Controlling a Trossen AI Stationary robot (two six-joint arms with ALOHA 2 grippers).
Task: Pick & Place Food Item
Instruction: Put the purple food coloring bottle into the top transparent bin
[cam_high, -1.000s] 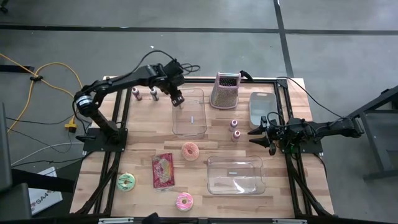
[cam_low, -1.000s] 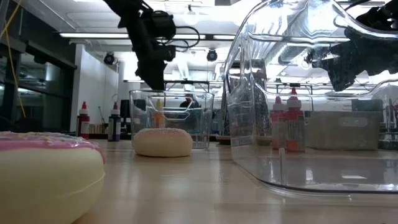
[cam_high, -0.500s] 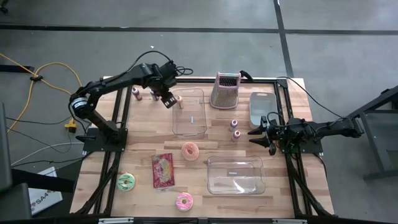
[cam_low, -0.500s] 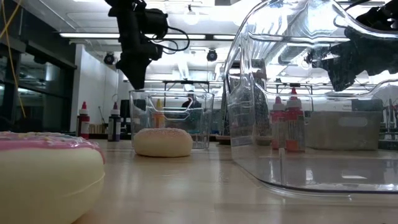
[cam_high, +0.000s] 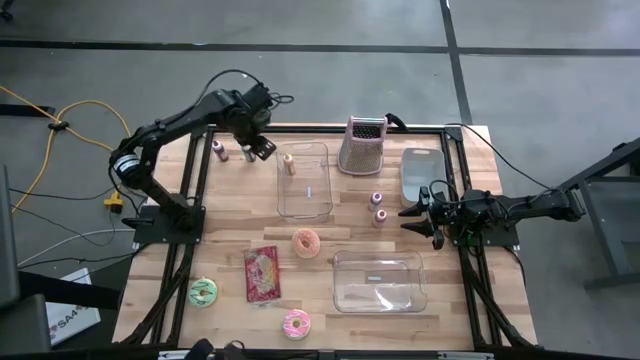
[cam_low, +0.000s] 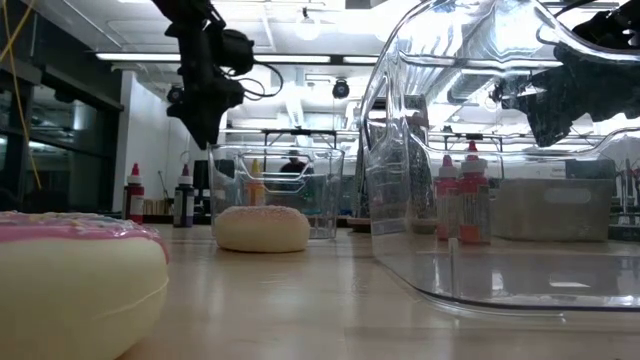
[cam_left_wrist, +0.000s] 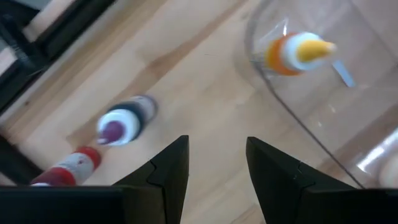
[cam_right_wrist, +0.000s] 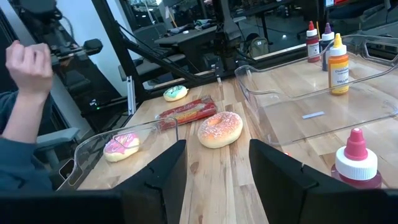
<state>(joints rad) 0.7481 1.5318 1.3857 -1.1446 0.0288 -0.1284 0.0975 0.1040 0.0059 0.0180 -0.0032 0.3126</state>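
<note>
1. Far clear bin (cam_high: 307, 180), mid-table: orange-capped bottle (cam_high: 289, 163) stands in its far-left corner; rest of bin looks bare.
2. Near clear bin (cam_high: 380, 281), right-front of table: nothing seen in it from above. In the low view its wall fills the right half.
3. Grey tray (cam_high: 420, 172) at far right; contents can't tell.
4. Task food: orange donut (cam_high: 306, 242) lies on the wood between the two bins, touching neither. Pink donut (cam_high: 296, 322) at front edge; green donut (cam_high: 203, 292) front-left; red snack packet (cam_high: 262, 273) between green donut & near bin.
5. Other stuff: metal grater (cam_high: 364, 144) upright, just right of far bin. Two small pink-capped bottles (cam_high: 377, 207) between far bin & right gripper. Two more bottles (cam_high: 233, 151), red cap & purple cap, stand left of far bin on the far edge.
6. Left gripper (cam_high: 261, 149) hovers above the table, between the left bottle pair & the far bin's left wall. Fingers (cam_left_wrist: 169, 169) apart w/ a moderate gap, holding nothing. Arm reaches in from the left base, elbow high.
7. Right gripper (cam_high: 417, 213) waits well above the table at the right side, just right of the pink-capped bottles, pointing left; fingers (cam_right_wrist: 160, 177) parted, nothing between.
8. A person's hand & sleeve (cam_right_wrist: 25, 124) show in the right wrist view, beyond the table.
</note>
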